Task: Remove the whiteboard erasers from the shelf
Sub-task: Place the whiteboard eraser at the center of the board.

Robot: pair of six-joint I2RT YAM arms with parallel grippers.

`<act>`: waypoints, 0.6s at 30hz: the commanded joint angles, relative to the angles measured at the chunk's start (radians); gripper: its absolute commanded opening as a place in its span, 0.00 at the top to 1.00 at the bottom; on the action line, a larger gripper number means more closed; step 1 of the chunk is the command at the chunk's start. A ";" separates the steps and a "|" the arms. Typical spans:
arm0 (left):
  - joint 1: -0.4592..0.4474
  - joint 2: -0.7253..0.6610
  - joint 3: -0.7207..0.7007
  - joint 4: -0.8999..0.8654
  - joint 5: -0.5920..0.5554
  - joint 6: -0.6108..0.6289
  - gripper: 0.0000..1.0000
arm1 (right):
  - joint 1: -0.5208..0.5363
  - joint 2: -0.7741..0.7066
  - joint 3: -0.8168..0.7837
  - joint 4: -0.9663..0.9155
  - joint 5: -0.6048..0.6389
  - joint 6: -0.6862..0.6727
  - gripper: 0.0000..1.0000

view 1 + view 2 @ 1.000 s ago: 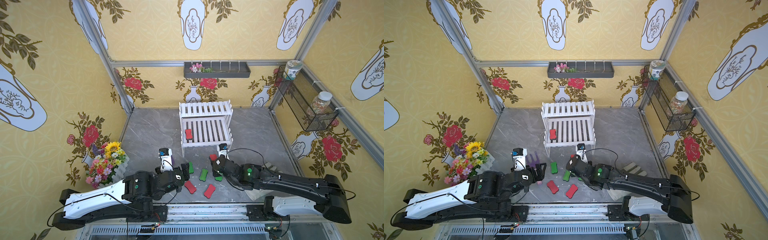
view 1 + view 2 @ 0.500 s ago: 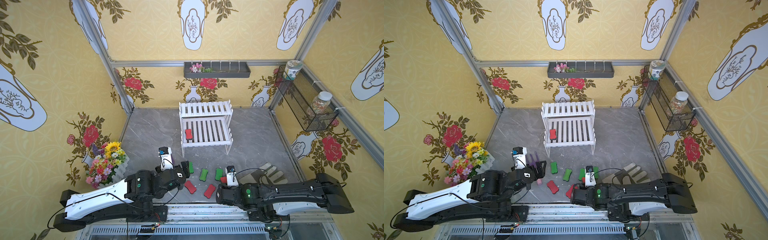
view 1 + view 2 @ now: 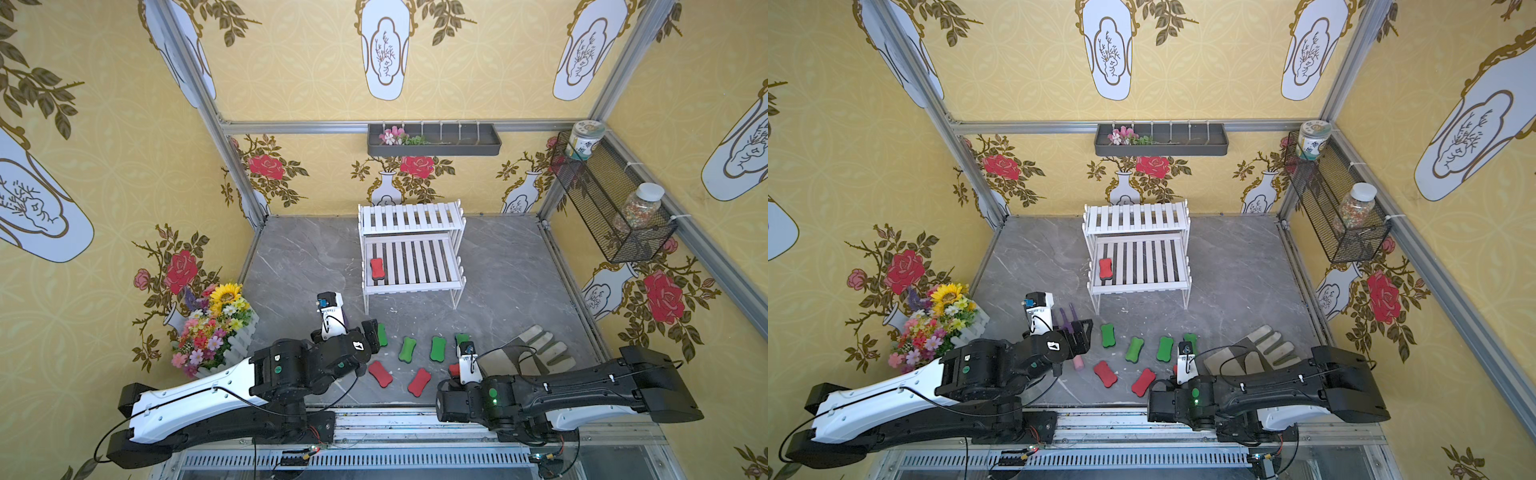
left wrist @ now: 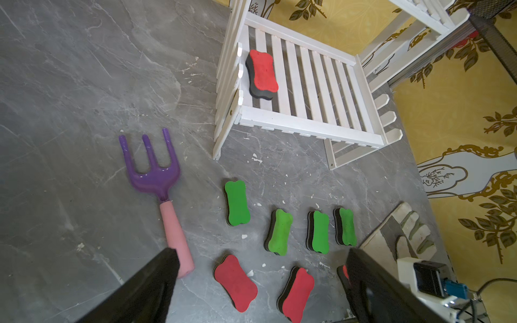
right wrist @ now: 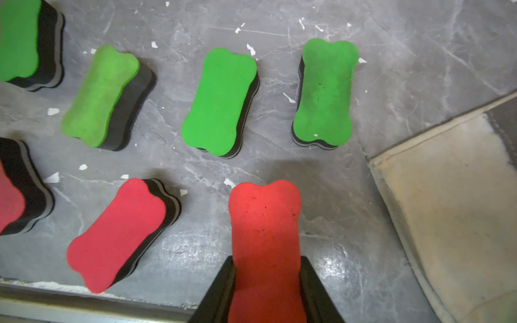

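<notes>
My right hand (image 5: pixel 267 261) is clamped across the waist of a red eraser (image 5: pixel 264 221), close over the surface (image 5: pixel 349 251) near its front edge. My left hand (image 4: pixel 261 253) gapes wide, empty, further left along that edge. Beyond lie two loose red erasers (image 4: pixel 235 282), then four green erasers (image 4: pixel 319 236) in a row. Farthest, the last red eraser (image 4: pixel 263 71) sits at the left end of the shelf (image 4: pixel 307 127)'s lower tier. It looks light, squashy foam over felt; I'd pinch its narrow waist.

nothing is readable; the label on the jar (image 3: pixel 585 140) in the mesh basket (image 3: pixel 592 199) is too small.
</notes>
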 commanded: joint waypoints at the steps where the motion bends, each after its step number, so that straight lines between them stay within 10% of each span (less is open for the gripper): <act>1: 0.005 0.003 -0.006 0.023 0.014 0.014 0.00 | -0.040 0.033 0.009 0.072 -0.024 -0.078 0.71; 16: 0.020 0.039 0.014 0.028 0.024 0.027 0.00 | -0.234 0.137 0.002 0.235 -0.144 -0.267 0.70; 18: 0.023 0.045 0.014 0.033 0.028 0.034 0.00 | -0.226 0.115 -0.019 0.222 -0.142 -0.248 0.57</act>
